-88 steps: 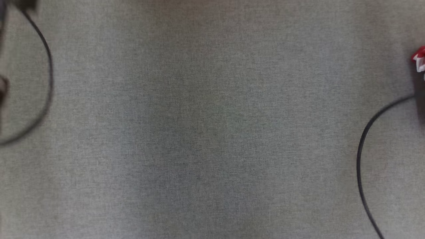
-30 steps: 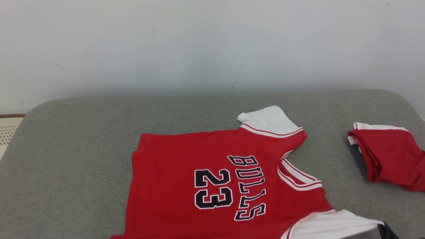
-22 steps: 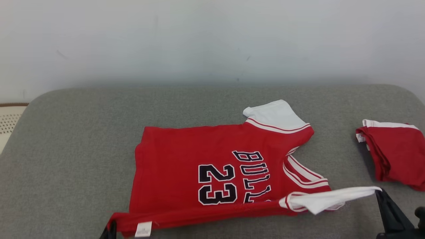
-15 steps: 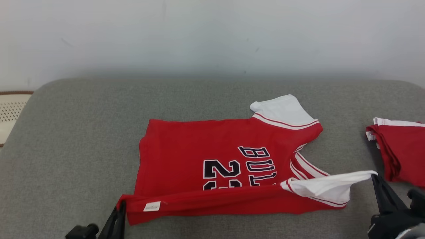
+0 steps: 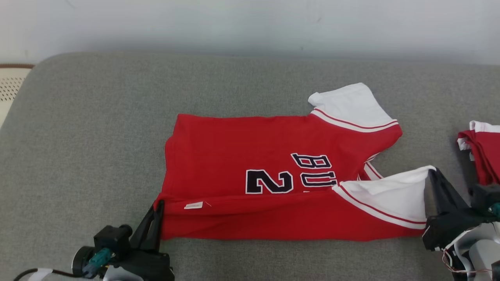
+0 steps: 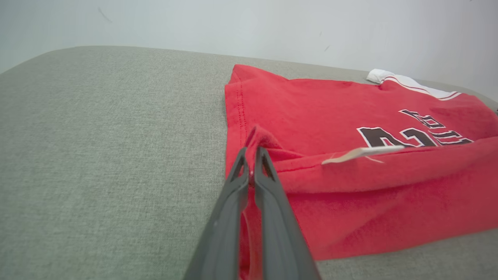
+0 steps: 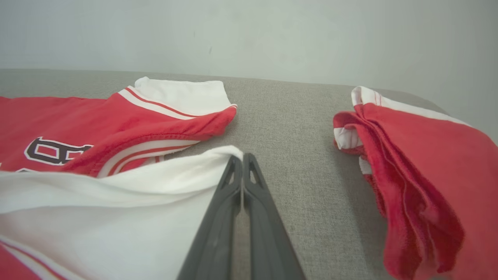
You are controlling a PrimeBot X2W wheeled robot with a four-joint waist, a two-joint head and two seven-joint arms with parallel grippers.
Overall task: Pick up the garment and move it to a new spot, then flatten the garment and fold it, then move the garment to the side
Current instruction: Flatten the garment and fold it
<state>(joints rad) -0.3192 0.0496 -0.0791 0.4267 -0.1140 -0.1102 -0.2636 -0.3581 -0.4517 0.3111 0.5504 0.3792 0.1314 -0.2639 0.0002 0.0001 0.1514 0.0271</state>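
Note:
A red jersey (image 5: 250, 156) with white sleeves and dark lettering lies on the grey cushion (image 5: 86, 128), its near long edge lifted and rolled over toward the far side. My left gripper (image 5: 159, 206) is shut on the red hem corner (image 6: 255, 140) at the lower left. My right gripper (image 5: 433, 172) is shut on the tip of the near white sleeve (image 7: 225, 153), which covers part of the lettering. The far white sleeve (image 5: 351, 105) lies flat.
A second red and white garment (image 5: 482, 150) lies folded at the right edge, close to my right gripper, also seen as a layered pile (image 7: 408, 163). A pale wall (image 5: 250, 23) runs behind the cushion. A cream perforated object (image 5: 9, 84) sits at far left.
The camera has tilted down. Both grippers have carried the jersey's near edge farther over the shirt, covering more of the number and lettering.

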